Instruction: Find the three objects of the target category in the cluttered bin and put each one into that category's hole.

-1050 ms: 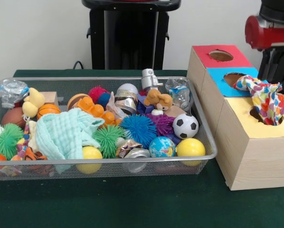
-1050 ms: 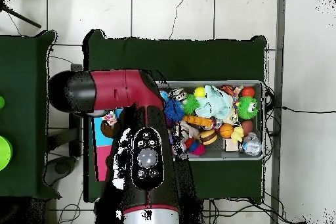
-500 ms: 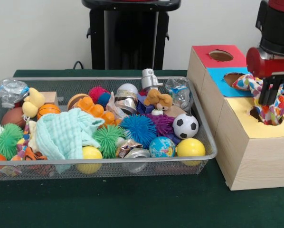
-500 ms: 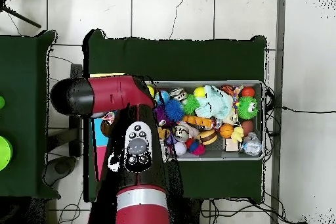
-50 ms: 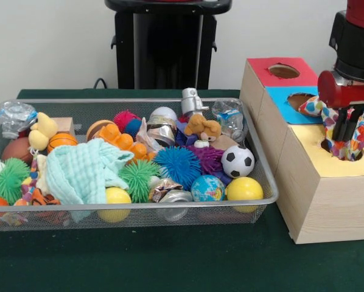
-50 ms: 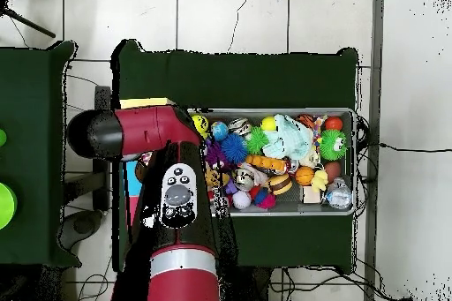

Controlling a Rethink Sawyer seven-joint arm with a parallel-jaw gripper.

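The gripper stands over the hole in the yellow top of the wooden box, with its dark fingers pointing down into the opening. The polka-dot cloth is bunched behind them. The jaws look close together with no cloth seen between them, and the tips show in front of the folds, but I cannot tell if they really grip the cloth or only stand in front of it. One end of the cloth lies on the blue top, beside the hole there, and the other part hangs at the rim of the yellow hole. The red top with its own hole is farther back, with nothing on it.

In the overhead view the red arm covers the box almost completely; only a strip of yellow and a little blue show beside it.

The wire bin sits on the green worktop, just beside the box. It is very full. A pale green cloth lies on the other things at the left part, and a tiger-striped piece shows at its lower edge. Around them are a blue spiky ball, a green spiky ball, a soccer ball, two yellow balls, a globe ball, a yellow duck, an orange toy and crushed cans.

The polka-dot cloth is white with many coloured dots and is much crumpled.
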